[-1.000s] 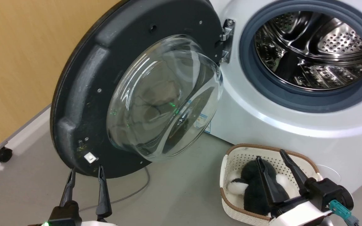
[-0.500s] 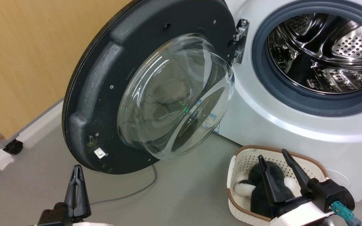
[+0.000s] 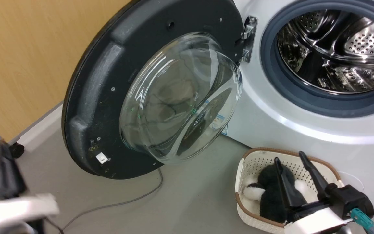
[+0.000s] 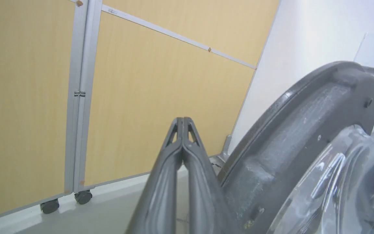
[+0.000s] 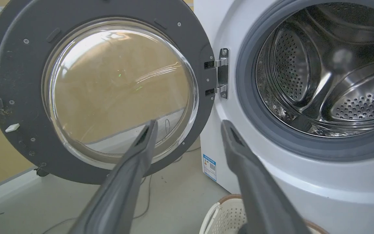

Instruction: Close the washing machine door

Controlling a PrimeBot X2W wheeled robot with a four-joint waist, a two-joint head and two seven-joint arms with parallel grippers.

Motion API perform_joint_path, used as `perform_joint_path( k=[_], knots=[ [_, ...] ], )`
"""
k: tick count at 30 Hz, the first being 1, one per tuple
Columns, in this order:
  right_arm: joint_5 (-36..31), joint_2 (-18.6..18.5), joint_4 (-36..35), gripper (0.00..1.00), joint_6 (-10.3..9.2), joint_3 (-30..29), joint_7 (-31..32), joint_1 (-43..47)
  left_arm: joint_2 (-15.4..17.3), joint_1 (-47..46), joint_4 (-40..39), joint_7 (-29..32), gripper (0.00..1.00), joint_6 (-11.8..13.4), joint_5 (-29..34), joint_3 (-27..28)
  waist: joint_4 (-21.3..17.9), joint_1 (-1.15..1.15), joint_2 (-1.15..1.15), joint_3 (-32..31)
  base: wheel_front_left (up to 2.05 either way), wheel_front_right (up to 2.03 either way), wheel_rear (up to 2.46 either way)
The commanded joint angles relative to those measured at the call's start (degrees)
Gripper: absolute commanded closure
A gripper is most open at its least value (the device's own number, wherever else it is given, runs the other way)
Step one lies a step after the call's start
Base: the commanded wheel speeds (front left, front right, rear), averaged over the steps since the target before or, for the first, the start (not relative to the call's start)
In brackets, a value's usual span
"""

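Note:
The washing machine door [image 3: 102, 97] stands wide open, swung left, its matte black inner side and bulging glass bowl [image 3: 180, 97] facing me. Its metal hinge [image 3: 248, 39] joins it to the white washing machine [image 3: 271, 113], whose steel drum [image 3: 336, 48] is exposed inside the grey-blue seal. My left gripper [image 3: 5, 152] is a blur at the lower left, left of the door's outer edge and apart from it. In the left wrist view the left gripper [image 4: 182, 121] is shut on nothing, the door's rim [image 4: 297, 136] just to its right. My right gripper [image 3: 295, 162] hangs open over a basket.
A cream perforated basket [image 3: 248, 165] holding a black-and-white plush toy stands on the floor before the machine. A grey cable [image 3: 125, 201] trails under the door. A yellow-wood partition on castors [image 4: 83, 196] stands close behind the door. A blue sticker [image 5: 210, 166] sits low on the machine's front.
My left gripper has shut and swung from below the door's lower edge out to the far left, now blurred by motion. The head camera shifted slightly. The right gripper and door hold still.

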Motion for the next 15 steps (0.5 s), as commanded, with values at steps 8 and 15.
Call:
perform_joint_path(
  k=[8, 15],
  knots=[
    [-0.01, -1.30, -2.24, 0.00, 0.03, -1.35, -0.25, 2.15, 6.81, -17.22, 12.07, 9.42, 1.00, -4.97, -19.68, 9.45, -0.06, 0.00, 0.00, 2.35, 0.00, 0.00, 0.00],
    [0.11, -1.94, -3.35, 0.00, 0.03, -1.69, -0.12, 2.49, 8.82, -29.34, 26.14, 21.41, 1.00, -5.24, -36.82, 15.42, -0.97, 0.00, 0.00, 3.62, 0.00, 0.00, 0.00]
  ],
)
